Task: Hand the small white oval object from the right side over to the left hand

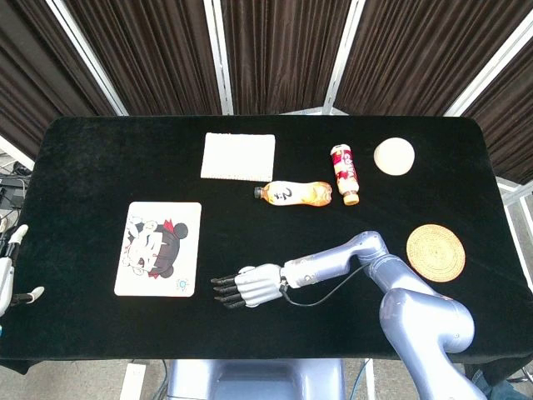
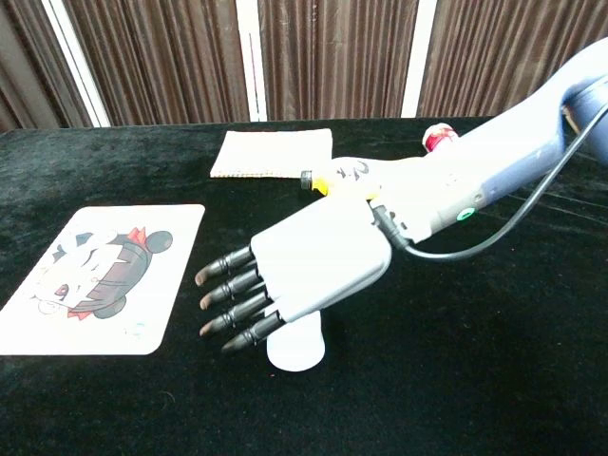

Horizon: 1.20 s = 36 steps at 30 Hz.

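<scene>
The small white oval object (image 1: 394, 156) lies on the black table (image 1: 83, 167) at the back right, with nothing touching it. My right hand (image 1: 250, 286) hovers low near the front centre, far from the oval, palm down. Its dark-tipped fingers are stretched out toward the left and it holds nothing. In the chest view the right hand (image 2: 294, 271) spreads its fingers, with the thumb below. Only part of my left hand (image 1: 8, 271) shows, at the far left edge beyond the table, its fingertips apart and empty. The chest view shows neither the oval nor the left hand.
A cartoon picture card (image 1: 158, 248) lies just left of the right hand. A white cloth (image 1: 238, 156), an orange drink bottle (image 1: 293, 193) and a red-labelled bottle (image 1: 345, 173) lie further back. A woven round coaster (image 1: 435, 251) sits at the right.
</scene>
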Each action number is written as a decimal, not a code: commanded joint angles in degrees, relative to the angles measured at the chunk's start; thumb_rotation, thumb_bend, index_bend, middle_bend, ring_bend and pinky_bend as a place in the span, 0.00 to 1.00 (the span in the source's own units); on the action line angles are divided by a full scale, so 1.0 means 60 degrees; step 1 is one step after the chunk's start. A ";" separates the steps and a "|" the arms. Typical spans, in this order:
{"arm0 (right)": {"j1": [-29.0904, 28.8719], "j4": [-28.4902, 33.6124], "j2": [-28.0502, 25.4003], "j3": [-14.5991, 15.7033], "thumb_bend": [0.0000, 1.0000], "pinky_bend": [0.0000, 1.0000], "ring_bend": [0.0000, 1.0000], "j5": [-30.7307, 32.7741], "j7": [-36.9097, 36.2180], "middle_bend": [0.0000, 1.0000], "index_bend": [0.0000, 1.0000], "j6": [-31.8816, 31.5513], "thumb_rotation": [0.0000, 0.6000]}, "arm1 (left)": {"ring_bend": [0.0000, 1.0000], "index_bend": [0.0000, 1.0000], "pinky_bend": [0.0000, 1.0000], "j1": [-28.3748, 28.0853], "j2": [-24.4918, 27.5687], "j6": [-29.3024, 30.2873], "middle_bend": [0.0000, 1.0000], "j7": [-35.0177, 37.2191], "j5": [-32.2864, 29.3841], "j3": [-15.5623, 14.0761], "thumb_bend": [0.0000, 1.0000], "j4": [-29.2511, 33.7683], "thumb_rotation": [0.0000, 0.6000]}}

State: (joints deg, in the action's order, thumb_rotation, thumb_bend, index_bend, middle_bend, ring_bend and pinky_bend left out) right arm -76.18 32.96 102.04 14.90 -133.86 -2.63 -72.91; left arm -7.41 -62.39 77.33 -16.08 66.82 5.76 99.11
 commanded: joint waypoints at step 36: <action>0.9544 1.0279 -0.7355 -0.0737 0.00 0.00 0.00 0.8742 0.1364 0.00 0.00 -0.2433 1.00 | 0.07 0.19 0.06 -0.5638 -0.2940 -0.2838 0.06 0.2115 0.8419 -0.1274 0.00 -0.4049 1.00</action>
State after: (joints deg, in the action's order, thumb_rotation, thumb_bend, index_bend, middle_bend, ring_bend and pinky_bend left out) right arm -20.71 94.07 57.88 10.47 -81.93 6.86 -86.36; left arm -38.20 -77.09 63.07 -4.83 116.03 -1.04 77.24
